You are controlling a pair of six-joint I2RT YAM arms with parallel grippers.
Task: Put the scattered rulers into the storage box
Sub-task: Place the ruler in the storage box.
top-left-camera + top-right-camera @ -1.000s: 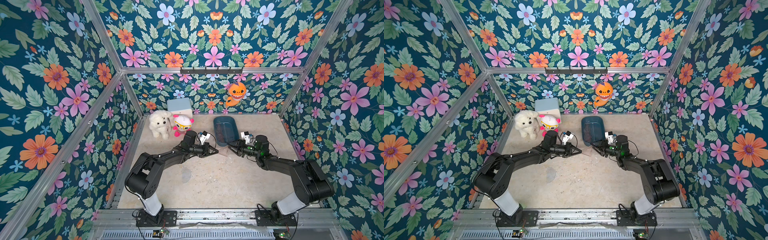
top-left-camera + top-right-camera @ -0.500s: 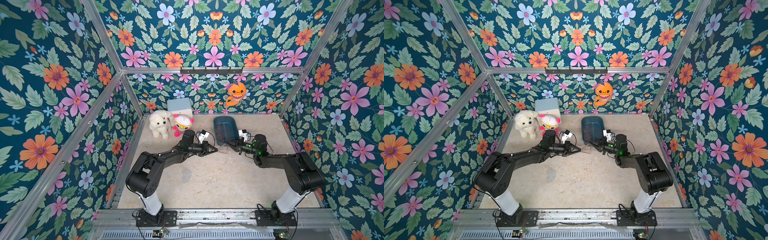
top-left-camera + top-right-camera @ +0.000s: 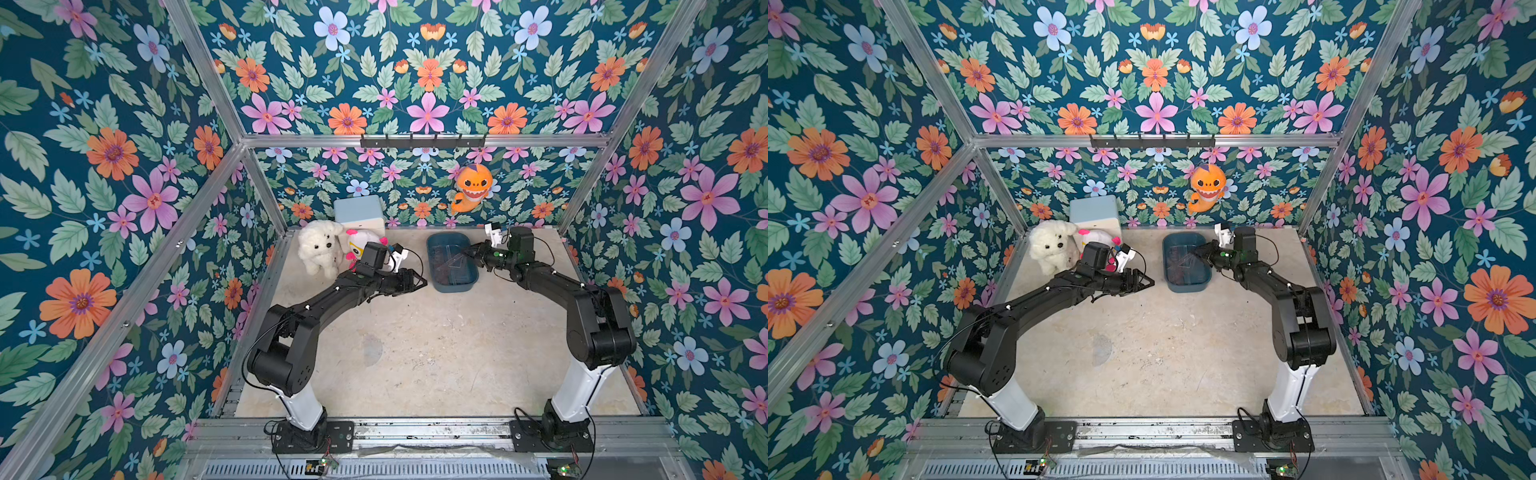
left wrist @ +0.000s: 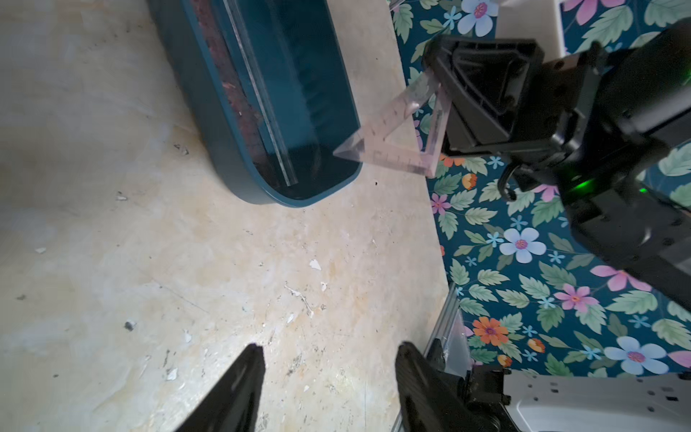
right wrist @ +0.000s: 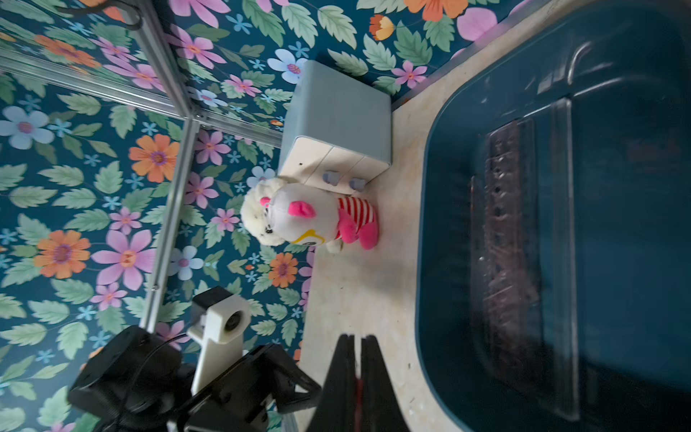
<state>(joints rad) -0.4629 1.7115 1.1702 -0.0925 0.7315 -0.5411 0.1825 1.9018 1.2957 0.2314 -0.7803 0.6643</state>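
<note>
Right gripper (image 5: 358, 338) pinches a set square (image 4: 390, 159), tip over the box's (image 4: 224, 164) right rim, I think; left gripper (image 4: 329, 346) gapes empty.

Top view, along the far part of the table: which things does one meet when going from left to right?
In order: white plush dog → pink and white plush toy → left claw → storage box. Things that overlap these from side to side are left out.
</note>
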